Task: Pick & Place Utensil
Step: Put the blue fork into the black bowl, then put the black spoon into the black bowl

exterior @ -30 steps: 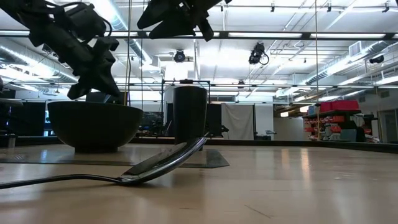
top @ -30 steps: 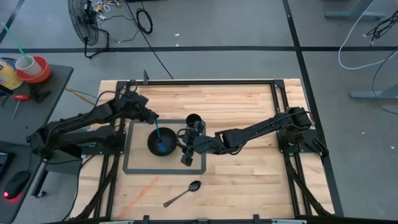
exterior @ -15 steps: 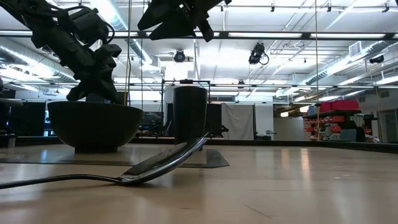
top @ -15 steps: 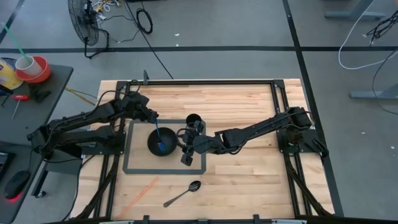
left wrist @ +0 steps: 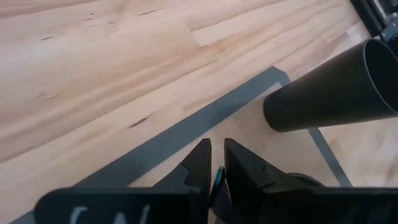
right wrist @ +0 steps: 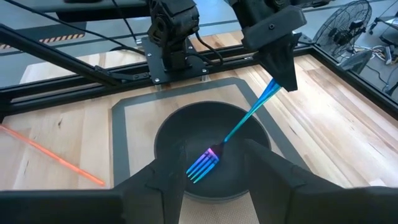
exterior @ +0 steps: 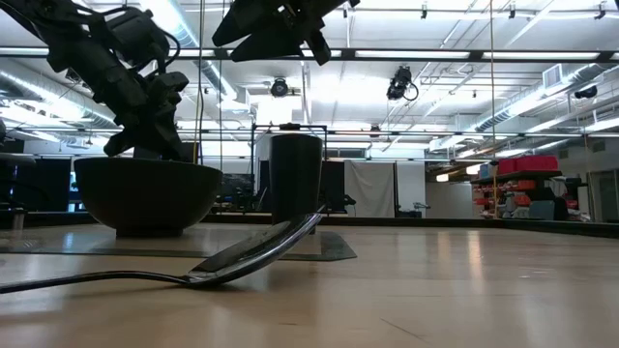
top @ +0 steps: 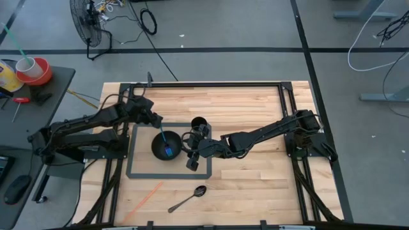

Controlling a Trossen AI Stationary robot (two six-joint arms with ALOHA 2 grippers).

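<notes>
Looking straight down from the high view, I have the left gripper [top: 155,122] at the far-left rim of the black bowl [top: 166,146], slightly open around the handle of a blue fork [top: 164,140] whose tines hang inside the bowl. The bowl sits on a grey-bordered mat [top: 135,171], with a black cup [top: 199,122] just beside it on the mat's far right corner. My right gripper [top: 190,148] hovers at the bowl's right edge, fingers spread apart. A metal spoon [top: 188,199] lies on the bare wood nearer the front, well apart from the mat, and an orange straw [top: 143,196] lies to its left.

From the low view, the spoon [exterior: 222,259] fills the foreground, bowl end raised. Behind it stand the bowl [exterior: 147,196] and the upright cup [exterior: 295,178]. The left gripper [exterior: 145,116] hangs just above the bowl's rim; the fork itself is hidden here.

On the left wrist view, my two fingers [left wrist: 200,167] are slightly apart with a sliver of the blue handle [left wrist: 217,178] between them, with the cup [left wrist: 329,90] beyond.

On the right wrist view, the fork [right wrist: 239,132] slants down from the left gripper [right wrist: 283,68], its tines low inside the bowl [right wrist: 174,134]; I cannot tell whether they touch the bottom.
</notes>
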